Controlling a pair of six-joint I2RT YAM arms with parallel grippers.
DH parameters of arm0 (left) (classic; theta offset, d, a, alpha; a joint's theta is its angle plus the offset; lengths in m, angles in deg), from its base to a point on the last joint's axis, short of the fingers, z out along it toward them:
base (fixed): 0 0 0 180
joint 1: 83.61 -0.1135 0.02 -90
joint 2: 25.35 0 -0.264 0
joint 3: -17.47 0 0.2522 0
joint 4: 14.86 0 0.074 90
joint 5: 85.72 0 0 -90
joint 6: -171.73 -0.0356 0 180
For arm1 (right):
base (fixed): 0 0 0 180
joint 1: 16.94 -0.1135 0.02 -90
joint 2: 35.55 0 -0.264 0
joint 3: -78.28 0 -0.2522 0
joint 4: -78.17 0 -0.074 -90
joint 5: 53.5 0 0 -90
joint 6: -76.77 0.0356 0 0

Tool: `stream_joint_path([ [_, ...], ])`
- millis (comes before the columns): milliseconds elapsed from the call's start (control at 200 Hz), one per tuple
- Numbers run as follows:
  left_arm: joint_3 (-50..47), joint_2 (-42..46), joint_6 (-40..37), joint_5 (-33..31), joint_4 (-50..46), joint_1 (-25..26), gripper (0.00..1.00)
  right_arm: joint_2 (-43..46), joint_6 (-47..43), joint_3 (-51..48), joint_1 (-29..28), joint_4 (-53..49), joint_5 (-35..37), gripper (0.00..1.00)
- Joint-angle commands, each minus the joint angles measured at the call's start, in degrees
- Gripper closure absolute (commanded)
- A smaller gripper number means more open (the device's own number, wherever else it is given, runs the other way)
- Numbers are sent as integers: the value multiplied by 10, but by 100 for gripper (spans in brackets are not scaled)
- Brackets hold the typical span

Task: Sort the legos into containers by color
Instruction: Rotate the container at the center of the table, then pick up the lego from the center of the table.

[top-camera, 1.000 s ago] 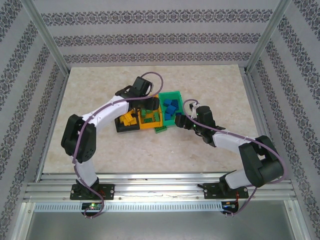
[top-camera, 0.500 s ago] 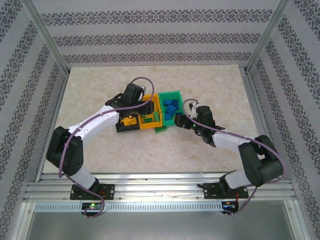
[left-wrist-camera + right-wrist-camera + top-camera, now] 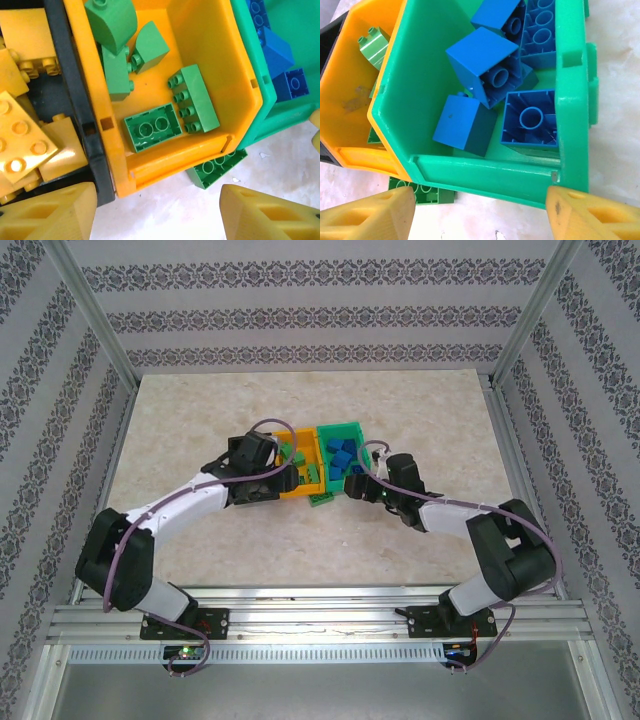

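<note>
Top: I see containers mid-table, left end effector at their near-left, right end effector near-right | Left wrist: jaws wide, empty; green legos in orange bin, yellow legos in black bin, stray green brick on table against orange bin | Right wrist: jaws wide, empty; blue legos in green bin

I am drawing my left claw down and leftward off the orange bin, elbow sinking toward lower left (my right claw is edging leftward too).
</note>
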Motion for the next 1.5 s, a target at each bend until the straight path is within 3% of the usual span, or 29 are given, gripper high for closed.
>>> stream_joint_path([
  [0, -31, 27, 13, 6, 32, 1, 34, -28, 10, 29, -8, 23, -6, 30],
  [280, -54, 6, 24, 9, 63, 0, 34, -136, 24, 106, -18, 45, -18, 30],
  [675, -85, 75, 4, -46, 46, -1, 35, -66, -52, 98, -96, -74, 45, 29],
  [1044, -82, 100, -21, -73, 43, -8, 38, -114, -130, 172, -175, -200, 164, 26],
  [1494, -107, 110, -23, -54, 57, -12, 38, -173, -141, 236, -202, -244, 203, 25],
])
